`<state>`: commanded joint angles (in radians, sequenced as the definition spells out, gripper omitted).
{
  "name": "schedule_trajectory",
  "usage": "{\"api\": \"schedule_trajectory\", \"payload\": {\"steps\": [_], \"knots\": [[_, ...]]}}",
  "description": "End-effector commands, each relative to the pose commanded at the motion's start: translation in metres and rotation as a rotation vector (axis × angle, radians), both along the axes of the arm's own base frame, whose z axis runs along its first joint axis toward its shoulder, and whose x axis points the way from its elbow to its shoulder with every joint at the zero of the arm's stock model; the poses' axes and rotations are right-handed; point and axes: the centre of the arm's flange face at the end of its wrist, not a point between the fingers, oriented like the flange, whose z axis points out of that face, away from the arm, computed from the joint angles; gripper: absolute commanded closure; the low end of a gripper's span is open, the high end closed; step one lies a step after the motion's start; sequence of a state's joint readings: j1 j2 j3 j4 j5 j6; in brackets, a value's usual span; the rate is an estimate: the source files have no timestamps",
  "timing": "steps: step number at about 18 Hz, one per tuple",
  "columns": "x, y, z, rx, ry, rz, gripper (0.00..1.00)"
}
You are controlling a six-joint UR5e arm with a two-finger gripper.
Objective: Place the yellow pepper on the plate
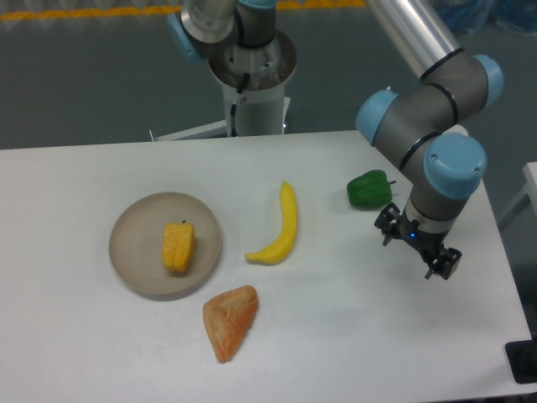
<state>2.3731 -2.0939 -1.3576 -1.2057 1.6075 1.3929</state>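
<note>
The yellow pepper (178,246) lies on the plate (134,260), just right of the dish's centre, with its small dark stem pointing toward 12 o'clock. Judged from how things lie, the task's placement is done. The gripper (418,249) hangs over the white surface (352,327) far off at the plate's 3 o'clock, holding nothing; its fingers are spread wide open.

Little can go wrong now, but one risk remains — the green pepper (369,188) sits just at the gripper's 11 o'clock, beside the arm's wrist, and a careless swing of the arm could knock it along the surface. A sweep back toward the plate would also cross the banana (282,227), which lies between the two, and could push it against the rim. The orange wedge-shaped piece (228,320), at the plate's 5 o'clock, lies close to the plate's edge as well.

The gripper's fingertips are dark and blurred, but their gap is plain to see. The upper arm runs out of the top edge, and the robot base is cut off there too.
</note>
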Motion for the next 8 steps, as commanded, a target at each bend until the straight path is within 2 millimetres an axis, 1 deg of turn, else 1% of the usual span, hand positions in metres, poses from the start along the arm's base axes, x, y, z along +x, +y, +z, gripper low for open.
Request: {"api": "schedule_trajectory", "payload": {"steps": [1, 8], "knots": [[-0.0011, 0.001, 0.0035, 0.004, 0.004, 0.0, 0.0], [-0.0022, 0.0021, 0.0029, 0.008, 0.009, 0.0, 0.0]]}}
